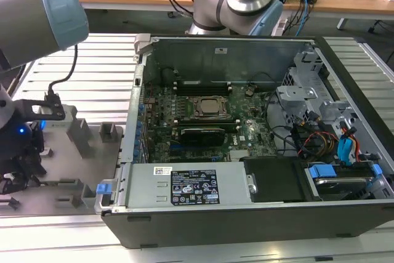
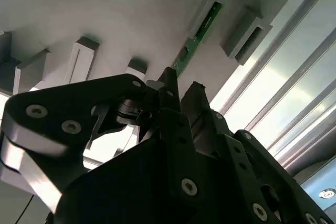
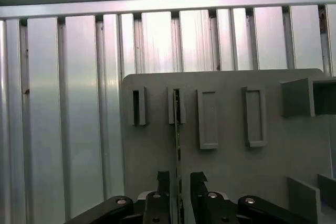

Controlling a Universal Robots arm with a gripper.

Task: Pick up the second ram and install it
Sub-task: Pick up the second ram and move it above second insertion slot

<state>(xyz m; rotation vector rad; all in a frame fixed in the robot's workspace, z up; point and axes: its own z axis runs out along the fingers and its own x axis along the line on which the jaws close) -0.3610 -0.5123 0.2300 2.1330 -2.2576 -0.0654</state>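
Note:
The second ram [image 3: 177,129] is a thin green board standing on edge in a slot of the grey tray [image 3: 236,171]. In the second wrist view the ram [image 2: 200,34] runs away from the fingertips along the tray [image 2: 131,14]. My gripper [image 3: 180,179] is open and straddles the near end of the stick, one black finger on each side with a small gap to the board. The second wrist view also shows the gripper [image 2: 184,85] right at the ram's end. In the exterior view the arm's dark wrist [image 1: 18,152] hangs over the tray [image 1: 74,170] at the exterior view's left.
Grey holder blocks [image 3: 208,119] stand on the tray beside the ram. A ribbed aluminium table [image 3: 68,103] lies around the tray. The open computer case [image 1: 246,127] sits at the exterior view's right, with the processor [image 1: 209,108] and long black memory slots [image 1: 200,85] on the motherboard.

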